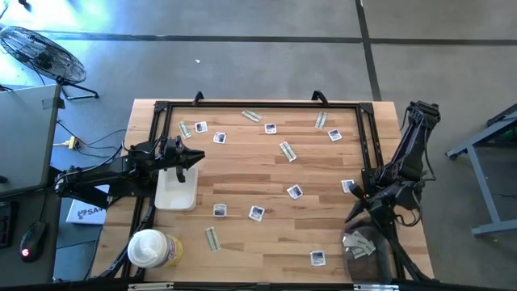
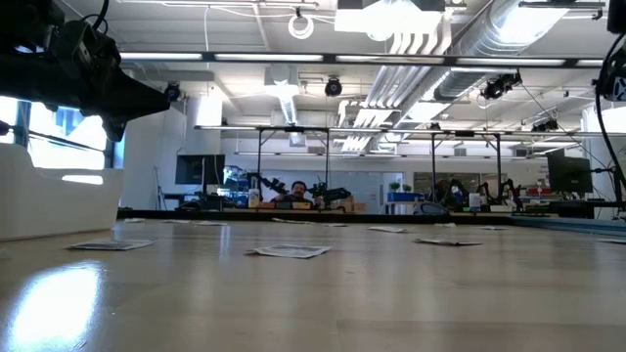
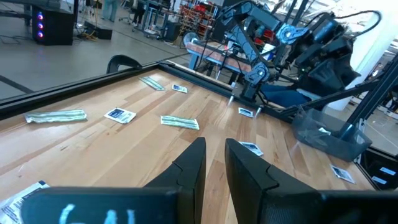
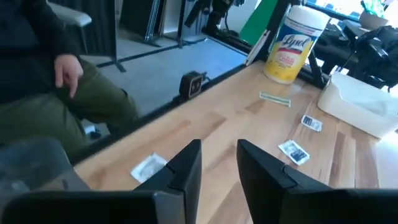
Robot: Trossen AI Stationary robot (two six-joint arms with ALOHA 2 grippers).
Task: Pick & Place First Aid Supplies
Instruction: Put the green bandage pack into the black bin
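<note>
Nearest the low camera lies the pale wooden slatted tabletop (image 2: pixel 323 293), with a few flat square white packets with dark print (image 2: pixel 290 251) lying scattered on it and the side of the white rectangular plastic tray (image 2: pixel 54 200) at the edge of that view. From above we see why the job reads as barely begun — the small square packets (image 1: pixel 295 191) and the narrow pale grey-green strips (image 1: pixel 287 151) are spread loose across the whole board, well apart from one another, and none is visible inside the tray, though the arm hides part of it. The left gripper (image 1: pixel 192 155) hangs over the tray's far end, its two dark fingers (image 3: pixel 189 171) a narrow gap apart and holding nothing; we judge it is placed there as a drop-off point or a ready pose above the container. The right gripper (image 1: pixel 360 204) sits at the table's right edge beside a dark grey bag or bin (image 1: pixel 361 246) that appears to hold a few pale packets; its fingers (image 4: pixel 186 165) are likewise parted and empty, pointing along the board toward the large round yellow wipes tub with a white lid (image 4: pixel 295 42). A seated person's hand (image 4: pixel 67 71) rests just off the table edge — clear of both arms.
</note>
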